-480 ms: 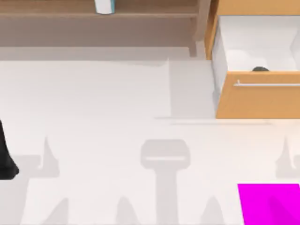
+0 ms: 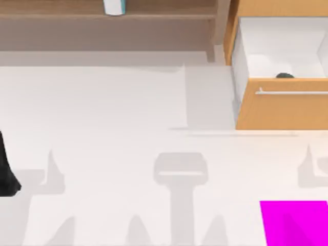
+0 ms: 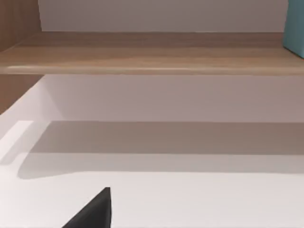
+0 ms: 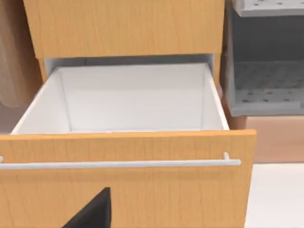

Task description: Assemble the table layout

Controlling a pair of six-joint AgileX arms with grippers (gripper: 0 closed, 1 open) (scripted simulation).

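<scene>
Counter point(image 2: 102, 113) surface — broad, white, bare — fills the top view's middle. At its upper right sits an orange drawer unit point(image 2: 282, 110), pulled open, with a small dark object point(image 2: 285, 76) against the inside of its front panel. A magenta mat point(image 2: 294, 223) lies at lower right; a wooden shelf point(image 2: 102, 15) runs along the upper left, carrying a teal-and-white container point(image 2: 114, 7). Left arm point(image 2: 6, 171) sits at the left edge; either tool's state I cannot tell. Risk, I judge — the drawer's handle point(image 2: 292, 93) and front could snag a reach inside.
</scene>
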